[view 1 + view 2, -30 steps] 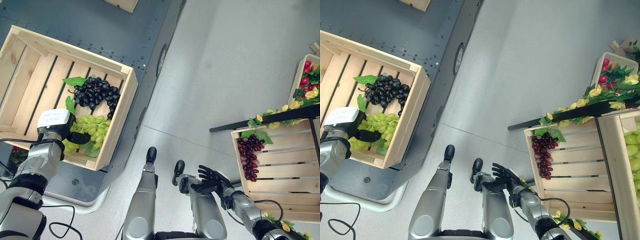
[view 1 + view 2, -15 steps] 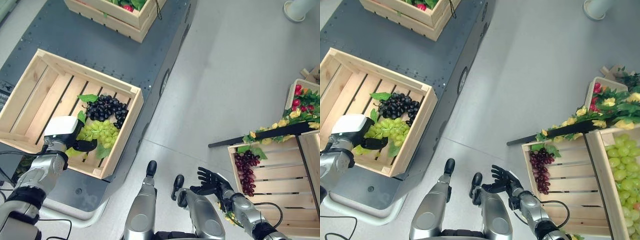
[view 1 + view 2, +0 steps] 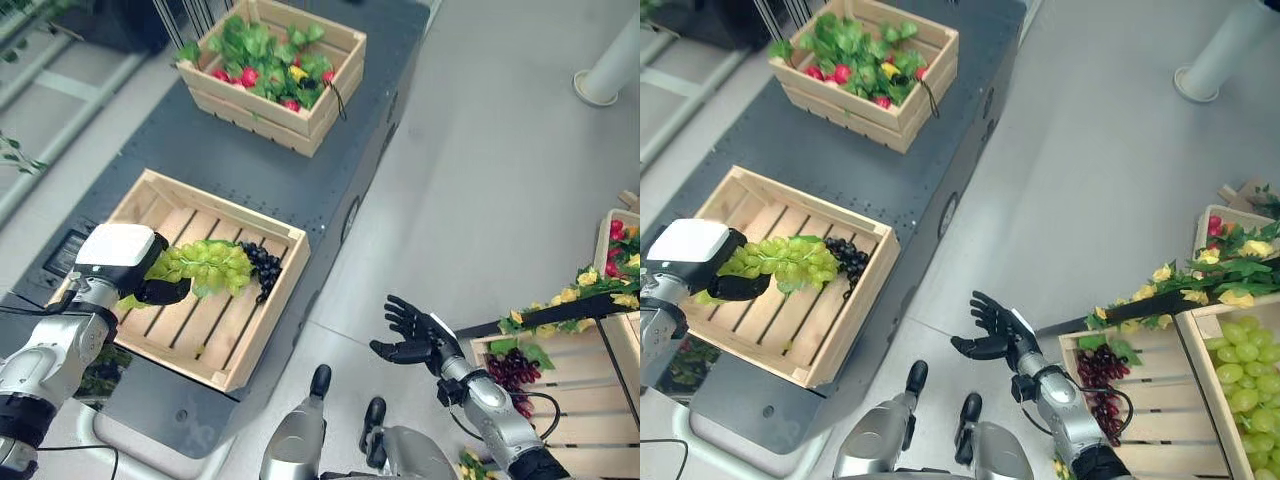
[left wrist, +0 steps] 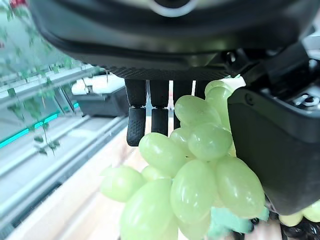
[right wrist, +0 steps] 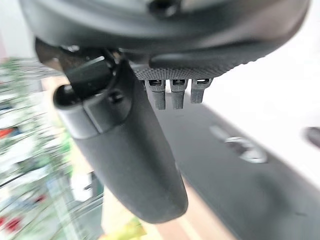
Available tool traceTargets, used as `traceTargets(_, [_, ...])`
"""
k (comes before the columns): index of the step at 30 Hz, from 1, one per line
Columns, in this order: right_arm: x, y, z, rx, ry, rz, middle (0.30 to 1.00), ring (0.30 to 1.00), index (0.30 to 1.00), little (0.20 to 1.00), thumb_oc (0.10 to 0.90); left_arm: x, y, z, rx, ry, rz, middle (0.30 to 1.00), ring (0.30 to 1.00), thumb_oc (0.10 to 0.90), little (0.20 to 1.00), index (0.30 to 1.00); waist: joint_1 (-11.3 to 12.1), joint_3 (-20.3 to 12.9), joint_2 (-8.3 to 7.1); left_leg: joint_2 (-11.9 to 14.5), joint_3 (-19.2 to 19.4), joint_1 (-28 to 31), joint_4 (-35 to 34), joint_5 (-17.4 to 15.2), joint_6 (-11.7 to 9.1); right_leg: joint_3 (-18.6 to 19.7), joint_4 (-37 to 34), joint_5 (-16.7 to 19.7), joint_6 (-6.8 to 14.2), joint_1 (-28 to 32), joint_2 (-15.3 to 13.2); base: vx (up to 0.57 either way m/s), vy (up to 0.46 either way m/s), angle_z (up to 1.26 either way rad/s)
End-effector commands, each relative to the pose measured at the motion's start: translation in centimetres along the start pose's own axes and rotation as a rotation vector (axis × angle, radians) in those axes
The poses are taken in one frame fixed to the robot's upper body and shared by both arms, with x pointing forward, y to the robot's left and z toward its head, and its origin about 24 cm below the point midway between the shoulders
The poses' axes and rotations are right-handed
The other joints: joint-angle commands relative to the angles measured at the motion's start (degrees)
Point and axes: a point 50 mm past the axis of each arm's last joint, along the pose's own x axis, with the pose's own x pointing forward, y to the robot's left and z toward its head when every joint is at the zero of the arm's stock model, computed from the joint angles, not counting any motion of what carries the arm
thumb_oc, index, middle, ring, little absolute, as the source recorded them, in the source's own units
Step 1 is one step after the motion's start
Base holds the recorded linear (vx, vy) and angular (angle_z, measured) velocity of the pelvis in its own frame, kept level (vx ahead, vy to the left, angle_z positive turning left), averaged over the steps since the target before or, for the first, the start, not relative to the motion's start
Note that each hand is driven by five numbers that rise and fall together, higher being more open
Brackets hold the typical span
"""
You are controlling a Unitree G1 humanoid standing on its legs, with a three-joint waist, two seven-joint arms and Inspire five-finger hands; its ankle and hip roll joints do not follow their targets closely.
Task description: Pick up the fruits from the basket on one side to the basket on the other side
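1. The left hand (image 3: 160,291) is held above the near wooden crate (image 3: 262,318), arm entering from the lower left; its fingers and thumb are curled round a green grape bunch (image 3: 205,266).
2. In the left wrist view the green grapes are seen pinched between the fingers (image 4: 136,125) and the thumb.
3. The green bunch is lifted clear of the crate floor; a black grape bunch (image 3: 262,267) is seen just beside it, at the crate's right wall. Whether the black bunch hangs from the green one or rests in the crate cannot be told.
4. The right hand (image 3: 415,335) is held over the grey floor (image 3: 480,150), palm facing left, fingers spread and straight, nothing in it.
5. Count on the dark platform (image 3: 190,150): two crates, the near one and a far crate (image 3: 262,110) holding leaves with red and yellow fruit.
6. At the right, one red grape bunch (image 3: 1101,380) lies in a slatted crate (image 3: 1150,420), and green grapes (image 3: 1240,365) are seen in one more crate beside it.
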Motion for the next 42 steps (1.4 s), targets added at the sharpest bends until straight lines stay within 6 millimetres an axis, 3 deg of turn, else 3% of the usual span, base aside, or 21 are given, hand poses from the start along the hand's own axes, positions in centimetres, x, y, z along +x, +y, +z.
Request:
traceTargets(1, [-0.2, 0.6, 5.0, -0.021, -0.287, 0.072, 0.900, 0.900, 0.900, 0.900, 0.800, 0.1, 3.9, -1.8, 0.152, -0.011, 0.090, 0.300, 0.300, 0.400, 0.300, 0.300, -1.09, -8.46, 2.04, -4.07, -0.18, 1.26, -0.15, -5.71, 1.15, -0.50, -1.46, 2.70, 1.34, -1.01, -0.45, 0.00, -0.085, -0.02])
traceTargets(6, [0.8, 2.9, 8.7, -0.024, -0.432, 0.188, 0.900, 0.900, 0.900, 0.900, 0.800, 1.0, 6.5, -0.9, 0.283, -0.087, 0.094, 0.300, 0.300, 0.400, 0.300, 0.300, -0.05, -10.52, 2.52, -4.22, -0.17, 1.96, -1.06, -5.61, 1.04, -1.14, -4.19, 4.00, 2.01, 0.04, -1.20, 0.00, -0.074, 0.01])
traceTargets(17, [3.5, 7.5, 13.4, -0.012, -0.499, 0.374, 0.900, 0.900, 0.900, 0.900, 0.800, 3.1, 9.7, 1.4, 0.355, -0.161, 0.077, 0.300, 0.300, 0.400, 0.300, 0.300, 1.73, -13.49, 2.86, -3.82, 0.48, 2.45, -1.67, -5.49, 0.56, -2.00, -7.25, 5.42, 2.43, 1.31, -2.03, -0.01, -0.050, 0.06])
traceTargets(21, [4.4, 8.7, 13.5, -0.019, -0.447, 0.397, 0.900, 0.900, 0.900, 0.900, 0.800, 3.7, 11.8, 1.4, 0.328, -0.147, 0.138, 0.300, 0.300, 0.400, 0.300, 0.300, 2.38, -14.51, 2.50, -3.81, 0.90, 2.76, -1.19, -6.01, 0.71, -2.26, -7.32, 5.27, 2.40, 1.72, -2.19, 0.01, -0.058, 0.01])
traceTargets(31, [6.3, 11.2, 13.4, 0.045, -0.390, 0.357, 0.900, 0.900, 0.900, 0.900, 0.800, 4.6, 14.6, 3.1, 0.297, -0.174, 0.235, 0.300, 0.300, 0.400, 0.300, 0.300, 3.85, -15.64, 2.65, -4.03, -0.06, 3.52, -1.50, -6.15, 0.90, -3.14, -7.24, 5.08, 2.25, 2.51, -2.33, 0.00, -0.047, 0.06])
traceTargets(42, [7.6, 12.0, 11.6, 0.027, -0.301, 0.271, 0.900, 0.900, 0.900, 0.900, 0.800, 5.3, 17.2, 5.4, 0.268, -0.225, 0.299, 0.300, 0.300, 0.400, 0.300, 0.300, 4.60, -16.73, 2.60, -4.07, -0.71, 3.64, -1.98, -5.94, 0.83, -3.73, -7.54, 5.16, 2.28, 2.70, -2.41, -0.01, -0.029, 0.05])
